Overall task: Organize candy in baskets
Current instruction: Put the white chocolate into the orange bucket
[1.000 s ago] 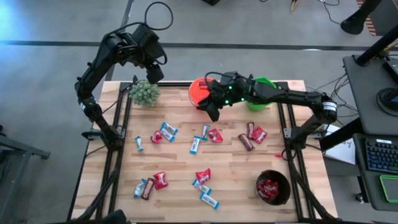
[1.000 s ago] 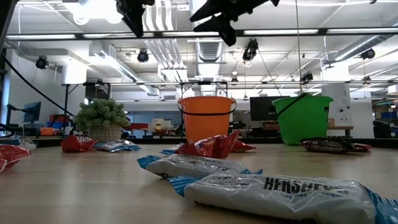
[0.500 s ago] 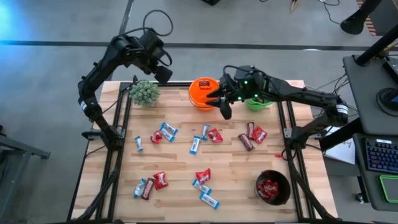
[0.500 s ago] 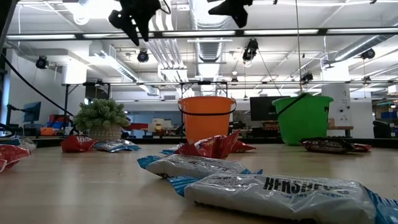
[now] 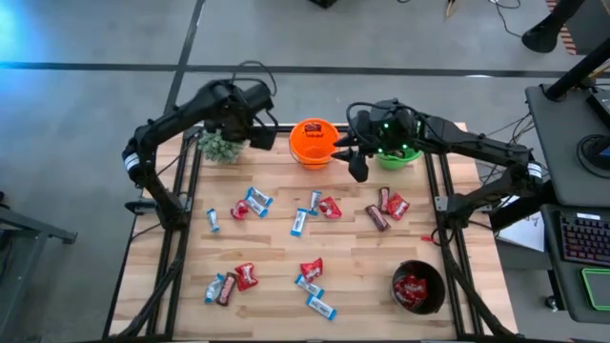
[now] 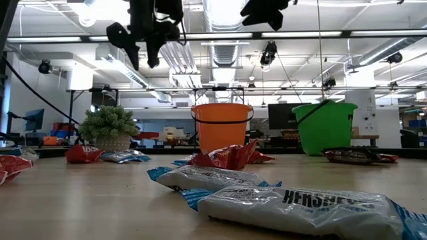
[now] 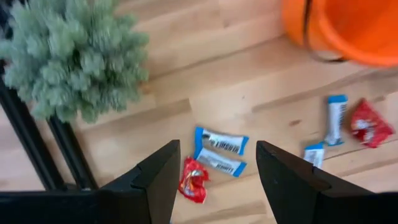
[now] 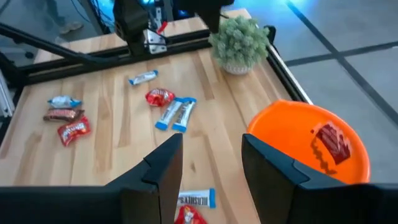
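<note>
High view shows the wooden counter [image 5: 353, 250] scattered with candy [image 5: 308, 268] in red packets, dark brown bars and blue-and-white bars, most of it across the middle and near edge. At the far edge stand the orange basket [image 5: 307, 146] and, beside it to the right, the green basket [image 5: 402, 157], partly covered by the right arm; the black basket [image 5: 429, 295] sits at the near right corner with red packets inside. One red packet [image 8: 330, 140] lies in the orange basket, plain in the right wrist view. The right gripper [image 5: 355, 158] hangs above the gap between the orange and green baskets, its fingers [image 8: 275, 163] spread apart with nothing between them. The left gripper [image 5: 257, 130] hovers raised between the potted plant [image 5: 220, 146] and the orange basket, fingers [image 7: 160, 175] parted and empty; below it the left wrist view takes in a pair of blue-and-white bars [image 7: 219, 151] lying side by side with a red packet [image 7: 193, 180] touching them. The low view puts a blue-and-white bar [image 6: 300, 207] nearest its lens, probably one of those at the counter's near edge.
</note>
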{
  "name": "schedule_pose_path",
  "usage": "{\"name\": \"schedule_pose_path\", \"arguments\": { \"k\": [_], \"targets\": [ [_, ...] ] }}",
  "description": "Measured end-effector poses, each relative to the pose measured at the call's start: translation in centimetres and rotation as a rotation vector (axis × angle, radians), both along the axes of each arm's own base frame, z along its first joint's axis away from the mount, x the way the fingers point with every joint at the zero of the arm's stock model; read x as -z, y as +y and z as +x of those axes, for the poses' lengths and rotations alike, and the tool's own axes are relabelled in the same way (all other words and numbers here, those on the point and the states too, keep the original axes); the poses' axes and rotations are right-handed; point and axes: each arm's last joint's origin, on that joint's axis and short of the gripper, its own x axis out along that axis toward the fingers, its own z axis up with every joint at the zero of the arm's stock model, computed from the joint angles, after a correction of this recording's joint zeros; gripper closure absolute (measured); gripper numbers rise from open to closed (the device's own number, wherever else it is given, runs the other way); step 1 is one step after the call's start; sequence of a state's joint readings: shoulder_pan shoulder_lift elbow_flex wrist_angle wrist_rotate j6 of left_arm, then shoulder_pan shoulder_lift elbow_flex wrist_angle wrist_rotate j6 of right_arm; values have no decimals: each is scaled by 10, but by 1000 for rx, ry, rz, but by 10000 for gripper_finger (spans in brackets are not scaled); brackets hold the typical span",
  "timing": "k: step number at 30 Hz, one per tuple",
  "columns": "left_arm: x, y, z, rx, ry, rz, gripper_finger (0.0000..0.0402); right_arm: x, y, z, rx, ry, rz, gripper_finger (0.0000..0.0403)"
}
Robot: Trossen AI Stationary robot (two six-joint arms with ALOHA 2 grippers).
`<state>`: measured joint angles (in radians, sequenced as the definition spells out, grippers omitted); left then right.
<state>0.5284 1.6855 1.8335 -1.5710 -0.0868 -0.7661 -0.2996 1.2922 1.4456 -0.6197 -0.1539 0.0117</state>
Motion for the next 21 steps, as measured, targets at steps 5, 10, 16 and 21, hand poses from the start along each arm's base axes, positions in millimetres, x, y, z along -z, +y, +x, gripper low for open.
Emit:
{"name": "schedule_pose_path", "arguments": {
  "k": [5,10,16,21],
  "targets": [
    [22,-14,7,-48,62,-48,209,5,1,-4,0,62,21,250],
    [42,-23,13,-134,78,-71,209,7,2,-5,38,82,87,250],
    [51,-35,22,32,72,-104,209,8,3,-9,82,106,160,250],
    [55,-48,24,365,132,-105,209,13,6,-19,103,190,214,250]
  ]
}}
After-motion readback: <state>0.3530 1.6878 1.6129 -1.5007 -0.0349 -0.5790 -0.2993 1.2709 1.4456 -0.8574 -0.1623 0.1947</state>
